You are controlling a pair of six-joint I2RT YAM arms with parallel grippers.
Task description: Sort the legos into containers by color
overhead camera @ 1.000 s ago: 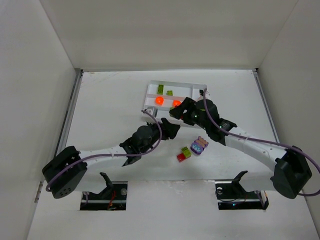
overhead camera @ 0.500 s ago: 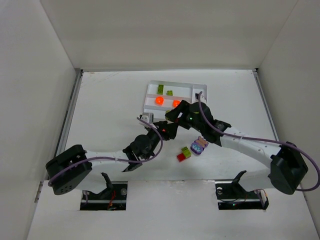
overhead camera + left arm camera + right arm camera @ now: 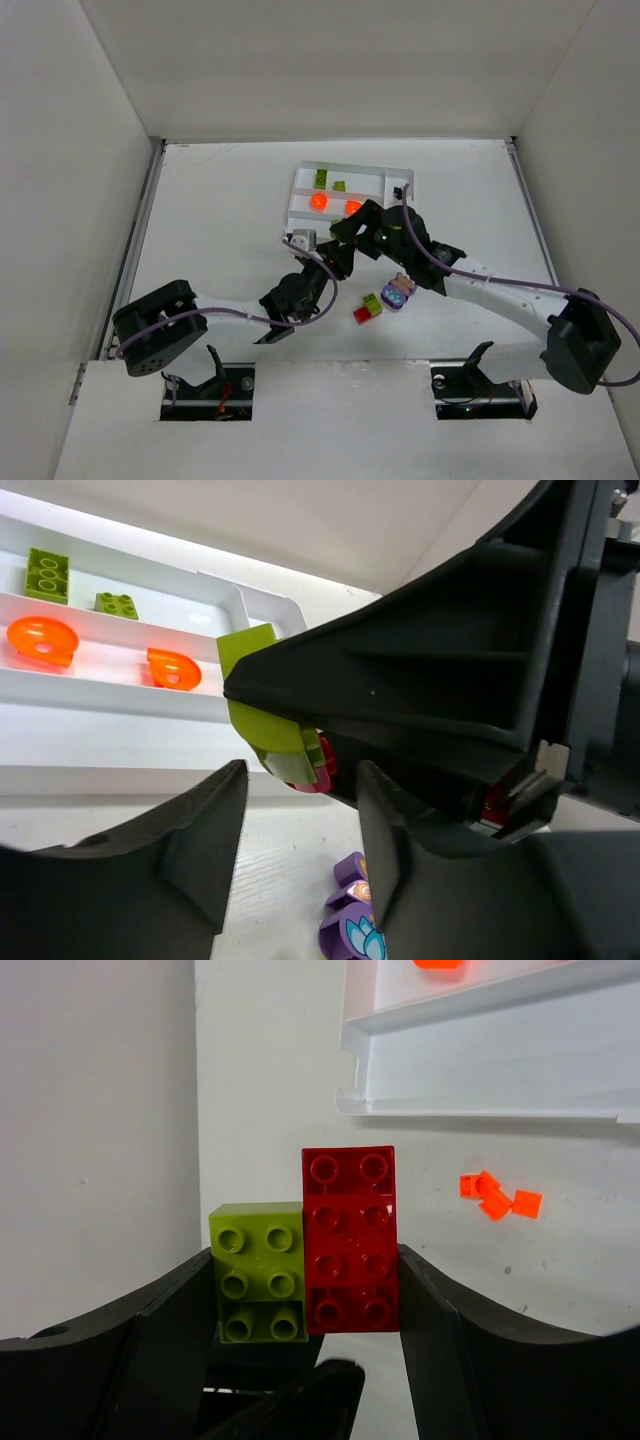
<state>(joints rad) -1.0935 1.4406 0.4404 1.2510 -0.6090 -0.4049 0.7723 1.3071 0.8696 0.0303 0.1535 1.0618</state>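
My right gripper (image 3: 349, 229) is shut on a lime green brick (image 3: 258, 1272) and a red brick (image 3: 349, 1240) held side by side, just off the near edge of the white tray (image 3: 400, 176). My left gripper (image 3: 336, 260) is open and empty right below it; in the left wrist view the held lime green brick (image 3: 262, 705) hangs above my open fingers (image 3: 205, 835). The tray holds two green legos (image 3: 321, 178) in its far slot and two orange legos (image 3: 318, 200) in the slot beside it. Purple pieces (image 3: 398, 292) lie on the table.
A lime green and red pair (image 3: 367, 306) lies on the table beside the purple pieces (image 3: 352, 920). Small orange bits (image 3: 495, 1198) lie on the table near the tray's near wall (image 3: 480, 1090). White walls enclose the table on three sides.
The left arm's shoulder and elbow have swung right, with its gripper staying under the right gripper. The right gripper has shifted slightly left and nearer with the bricks.
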